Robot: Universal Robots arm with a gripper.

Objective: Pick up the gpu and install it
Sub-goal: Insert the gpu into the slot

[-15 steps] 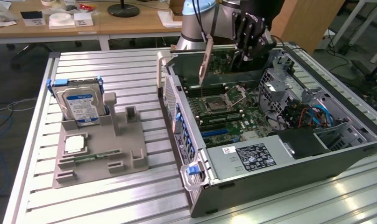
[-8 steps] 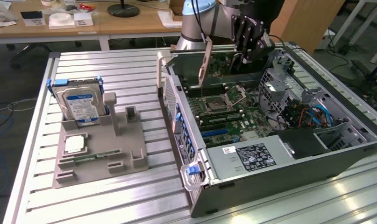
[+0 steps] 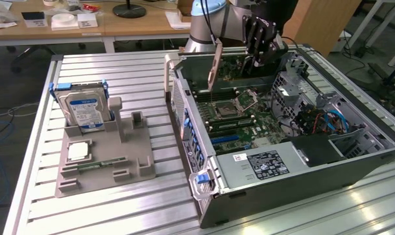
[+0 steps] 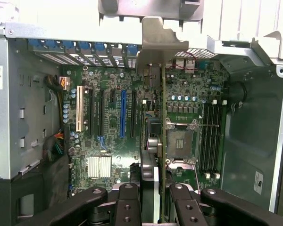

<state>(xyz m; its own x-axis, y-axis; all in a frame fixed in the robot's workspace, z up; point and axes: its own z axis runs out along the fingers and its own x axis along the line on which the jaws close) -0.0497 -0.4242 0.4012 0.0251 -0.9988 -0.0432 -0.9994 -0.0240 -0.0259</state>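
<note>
Currently the gripper [image 3: 259, 46] is clamped on the gpu [image 3: 216, 63], held edge-on above the open computer case [image 3: 354, 161]; its bracket [image 4: 156, 40] faces the rear slots; good practice is judged to be keeping the card square over the blue slot [image 4: 123, 113] before descent.

On the ribbed aluminium worktop [image 3: 119, 68], the open grey computer case [image 3: 354, 166] lies toward the exterior view's right, and the grey plastic parts holder [image 3: 103, 169] toward its left. In the holder stands the silver hard drive with blue label [image 3: 84, 112]. Above the case's green motherboard [image 3: 233, 115], the black tool [image 3: 259, 46] holds the thin green gpu card [image 3: 216, 63] edge-down.
</note>
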